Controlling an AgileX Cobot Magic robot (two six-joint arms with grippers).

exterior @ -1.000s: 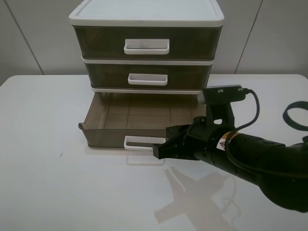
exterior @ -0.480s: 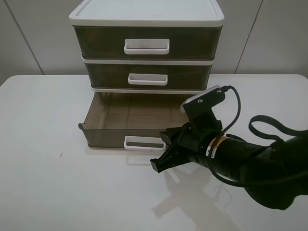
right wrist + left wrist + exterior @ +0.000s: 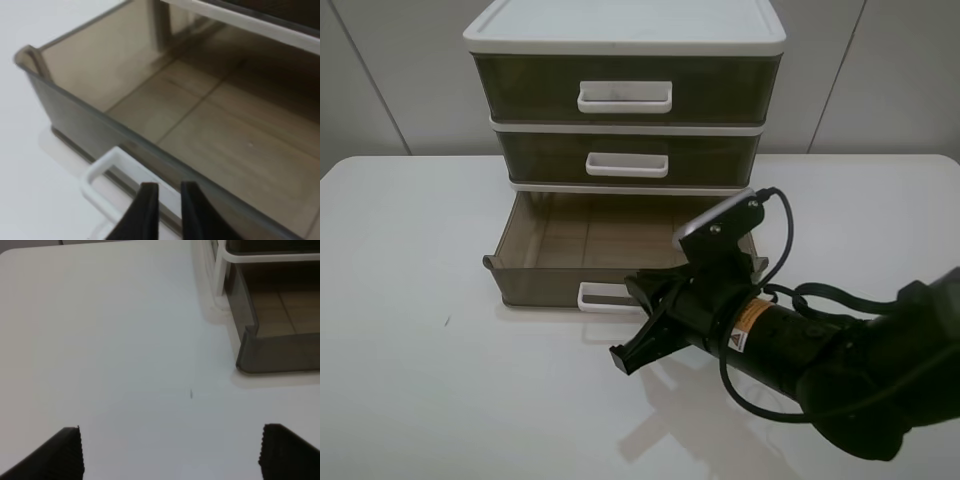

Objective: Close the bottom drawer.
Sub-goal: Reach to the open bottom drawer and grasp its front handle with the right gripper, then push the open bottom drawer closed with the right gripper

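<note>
The bottom drawer [image 3: 545, 283] of the white-framed drawer unit [image 3: 625, 30] is pulled out and empty, its white loop handle [image 3: 600, 296] facing the front. My right gripper [image 3: 623, 357] is shut and empty; it hangs just in front of the handle, a little above the table, not touching it. In the right wrist view the fingertips [image 3: 147, 210] lie close together beside the handle [image 3: 107, 172], with the drawer's open inside [image 3: 210, 125] beyond. My left gripper [image 3: 170, 455] is open and empty over bare table, left of the drawer's corner [image 3: 272, 347].
The middle drawer [image 3: 627, 160] and top drawer [image 3: 625, 92] are shut. The unit stands at the back of a white table [image 3: 420, 330] against a grey wall. The right arm with its cable [image 3: 820, 350] fills the table's front right.
My right arm has swung left and toward the table's front. Its gripper tip has dropped from the handle's right end to a spot in front of the handle. The drawer has not moved.
</note>
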